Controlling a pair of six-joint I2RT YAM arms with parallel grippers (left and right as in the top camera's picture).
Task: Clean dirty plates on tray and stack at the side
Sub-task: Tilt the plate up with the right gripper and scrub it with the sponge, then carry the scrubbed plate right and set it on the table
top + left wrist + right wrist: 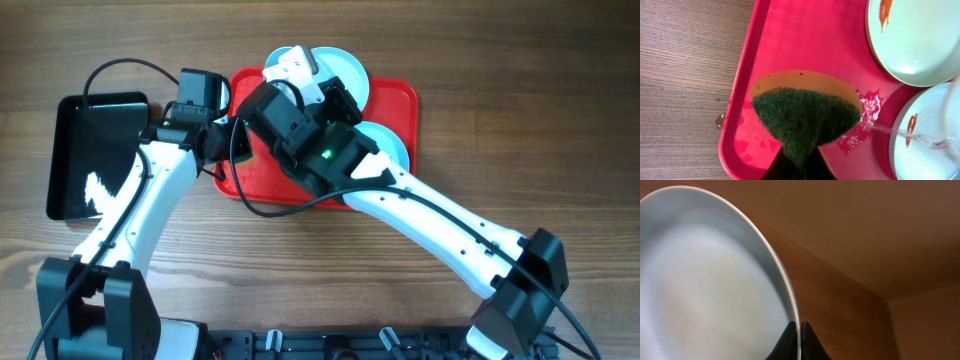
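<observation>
— What is the right gripper point(800, 332) gripping?
— It is pinching one plate point(705, 280) by the thin rim, jaws almost shut. The left gripper point(797, 167) is clamping a green sponge point(805, 115) above the red tray point(805, 35). A smeared plate point(920, 45) is lying at the sponge's 1 o'clock and a second smeared plate point(925, 165) at 4 o'clock.
— What is threatening it?
— Water point(867, 107) is pooling at 3 o'clock. A wet rim could be slipping from that narrow pinch.
</observation>
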